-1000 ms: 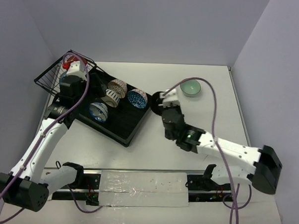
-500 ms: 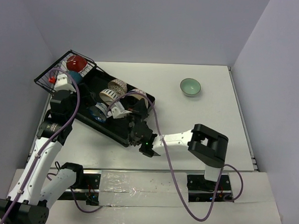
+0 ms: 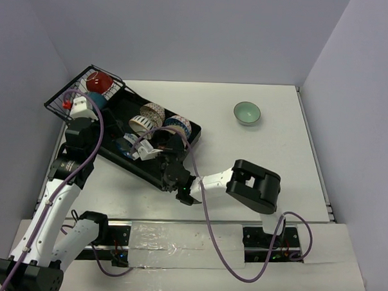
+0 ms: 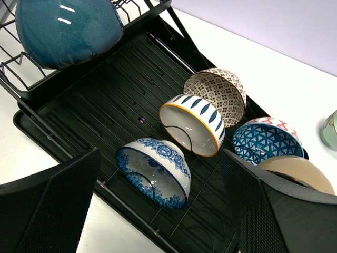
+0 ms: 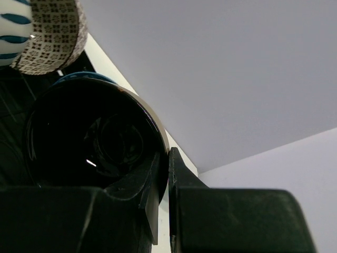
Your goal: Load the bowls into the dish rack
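Right gripper point(image 5: 164, 184) is clamped on the rim of a dark-glazed bowl point(image 5: 89, 137), with the patterned bowl point(image 5: 50, 37) seen just beyond the jaws. Left gripper point(image 4: 163, 211) is held with jaws wide apart and nothing between them. The floral bowl point(image 4: 155, 171) and striped bowl point(image 4: 192, 124) are seen ahead of them in the dish rack point(image 4: 105, 89). The mint green bowl point(image 3: 247, 112) is seen on the table point(image 3: 257, 167), well apart from both jaws.
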